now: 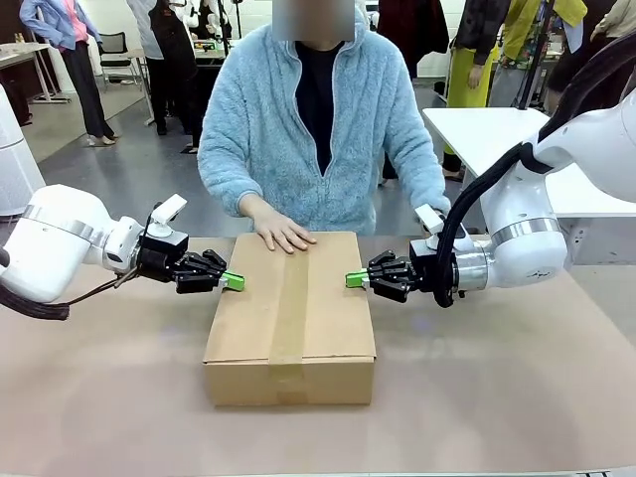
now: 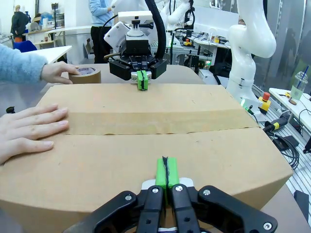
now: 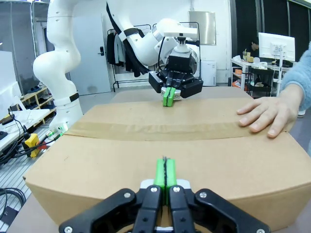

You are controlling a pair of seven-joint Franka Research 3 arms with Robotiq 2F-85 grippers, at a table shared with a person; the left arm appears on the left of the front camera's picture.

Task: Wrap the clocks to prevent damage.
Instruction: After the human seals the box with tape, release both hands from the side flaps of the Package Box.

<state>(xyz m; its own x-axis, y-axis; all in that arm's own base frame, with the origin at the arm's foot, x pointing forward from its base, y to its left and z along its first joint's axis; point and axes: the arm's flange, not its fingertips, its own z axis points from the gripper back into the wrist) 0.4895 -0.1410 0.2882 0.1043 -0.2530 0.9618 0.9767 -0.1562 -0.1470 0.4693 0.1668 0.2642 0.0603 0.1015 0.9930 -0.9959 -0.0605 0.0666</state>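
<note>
At frame centre the taped brown cardboard box [image 1: 290, 318] lies with its long axis running near to far. The left gripper [image 1: 234, 281] and right gripper [image 1: 355, 280], both closed and empty, press its opposite long edges, equally near. The person's hand [image 1: 281, 233] rests on the far edge. The wrapped clocks are presumably sealed inside.

Matt brown cardboard box [image 1: 290, 318], a smooth paper-tape strip [image 1: 289, 308] down its lid; beyond the box a fluffy fleece sleeve [image 1: 227, 139]; beside it, glossy white arm shells [image 1: 55, 243].
</note>
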